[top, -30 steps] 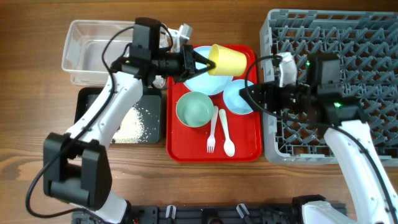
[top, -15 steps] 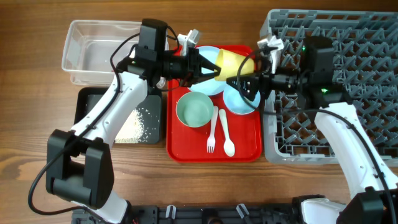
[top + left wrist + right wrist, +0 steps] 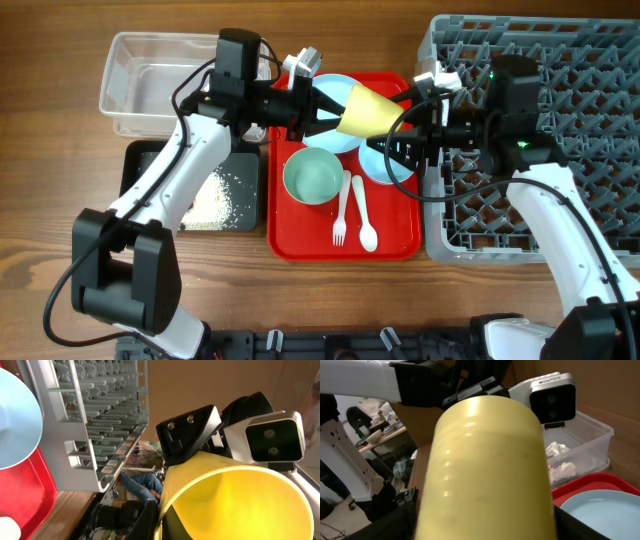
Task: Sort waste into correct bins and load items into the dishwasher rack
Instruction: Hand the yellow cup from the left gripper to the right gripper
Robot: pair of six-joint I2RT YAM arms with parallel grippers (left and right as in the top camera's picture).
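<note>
The yellow cup (image 3: 370,108) is up in the air over the far end of the red tray (image 3: 300,235), hanging between the two arms. From overhead it covers part of the light blue plate (image 3: 322,135) and sits just beside the light blue bowl (image 3: 378,168).

It's on its side, not upright. The long axis runs roughly left to right across the table, a bit slanted. The mouth points toward the left arm (the left wrist view looks right down into it), and the closed bottom points toward the dishwasher rack (image 3: 560,60).

The left gripper (image 3: 335,103) is clamped tight on the rim, with one finger inside the cup. The right gripper (image 3: 400,132) has its jaws spread wide, one on either side of the bottom end. Honestly can't tell if they're actually touching the wall.

On the tray, the pale green bowl (image 3: 312,175) sits upright. The white fork (image 3: 342,210) and spoon (image 3: 365,220) lie flat side by side, heads toward the robot's side.
</note>
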